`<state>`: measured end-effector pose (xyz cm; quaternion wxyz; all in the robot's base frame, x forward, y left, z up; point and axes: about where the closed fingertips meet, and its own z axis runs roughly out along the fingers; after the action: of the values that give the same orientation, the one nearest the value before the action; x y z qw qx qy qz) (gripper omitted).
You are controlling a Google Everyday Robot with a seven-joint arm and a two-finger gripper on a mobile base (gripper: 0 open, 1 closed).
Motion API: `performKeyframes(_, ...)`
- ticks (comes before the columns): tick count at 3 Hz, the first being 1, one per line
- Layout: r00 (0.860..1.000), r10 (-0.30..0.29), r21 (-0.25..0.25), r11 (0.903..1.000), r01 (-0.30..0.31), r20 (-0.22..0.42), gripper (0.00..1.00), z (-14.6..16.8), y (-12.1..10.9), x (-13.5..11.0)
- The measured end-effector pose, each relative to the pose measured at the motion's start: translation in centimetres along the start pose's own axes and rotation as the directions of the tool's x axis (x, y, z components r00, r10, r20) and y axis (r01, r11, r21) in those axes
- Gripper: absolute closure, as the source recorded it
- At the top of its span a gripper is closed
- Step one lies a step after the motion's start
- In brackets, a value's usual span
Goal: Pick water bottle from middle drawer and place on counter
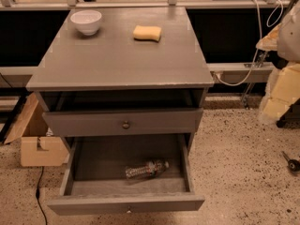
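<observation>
Down in the pulled-out middle drawer (103,157), the water bottle (146,169) lies sideways, easy to reach. Gripper's partly on camera, wide open.

Looks like robot test lab or workshop, not home. Speckled terrazzo floor (234,149). Lone grey drawer cabinet, worktop (117,55) chipped along front edge, set against metal rail (220,4) with dark panels behind. White cable (239,81) looping at right, yellow gripper fingers (283,86) nearby. Cardboard box (42,151) on floor at left, black cord (40,200) trailing past it. Gripper partly in sight from here.
</observation>
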<state>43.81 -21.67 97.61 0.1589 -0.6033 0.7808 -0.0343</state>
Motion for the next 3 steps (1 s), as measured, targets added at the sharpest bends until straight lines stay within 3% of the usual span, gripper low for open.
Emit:
performKeyframes(1, 1.000, 0.000, 0.000, 1.0000, 0.000, 0.000, 0.00, 0.0, 0.0, 0.0)
performKeyframes(2, 0.998, 0.006, -0.062, 0.9981, -0.003, 0.057, 0.00, 3.6, 1.1, -0.1)
performKeyframes(3, 0.985, 0.040, -0.144, 0.9894, -0.016, 0.167, 0.00, 9.8, 4.2, -1.2)
